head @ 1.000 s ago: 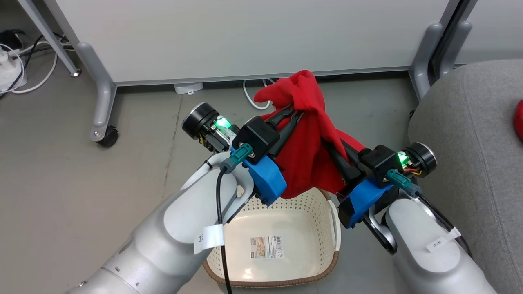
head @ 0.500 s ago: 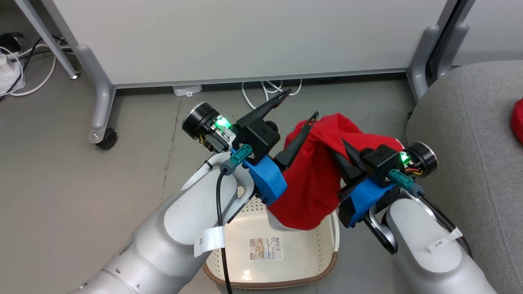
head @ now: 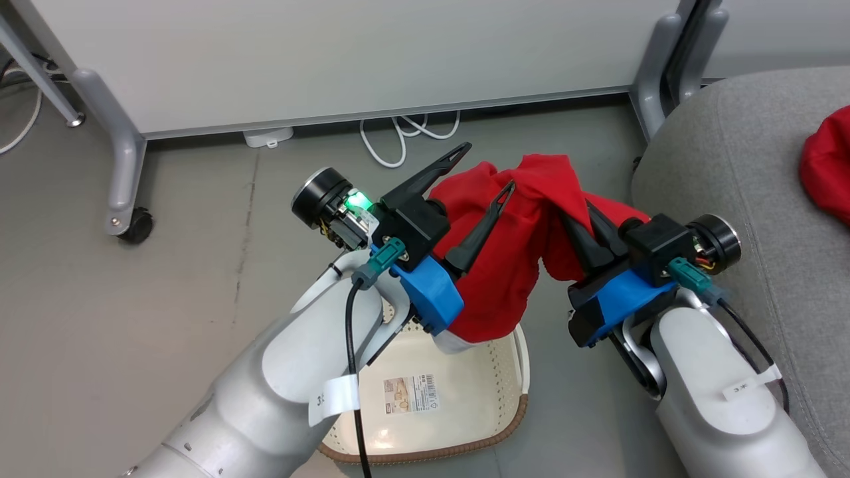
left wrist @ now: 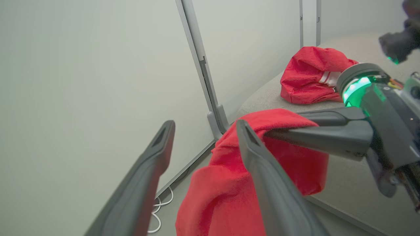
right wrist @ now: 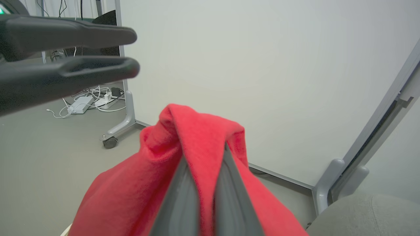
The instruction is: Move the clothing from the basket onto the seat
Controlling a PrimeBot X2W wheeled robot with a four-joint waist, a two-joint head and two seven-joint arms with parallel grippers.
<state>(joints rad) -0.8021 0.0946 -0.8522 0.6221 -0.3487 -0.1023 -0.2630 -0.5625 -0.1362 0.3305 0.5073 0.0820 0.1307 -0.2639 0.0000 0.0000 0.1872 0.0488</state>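
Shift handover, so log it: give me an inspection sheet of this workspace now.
Surface: grey floor; light grey seat at the right.
Job's things: hanging red garment above the basket, pinched by the right gripper; second red garment lies on the seat.
Clutter: small white box at the foot of the partition.
Grippers: left gripper open beside the hanging garment, holding nothing; right shut on it.
Cables: white cable loops under the partition; black cable along the left arm.
Surroundings: white partition on grey wheeled legs.

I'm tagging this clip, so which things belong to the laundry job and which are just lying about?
Job: basket, seat, right gripper, red garment it holds, second red garment on the seat.
Lying about: white cable, partition panel, castor.
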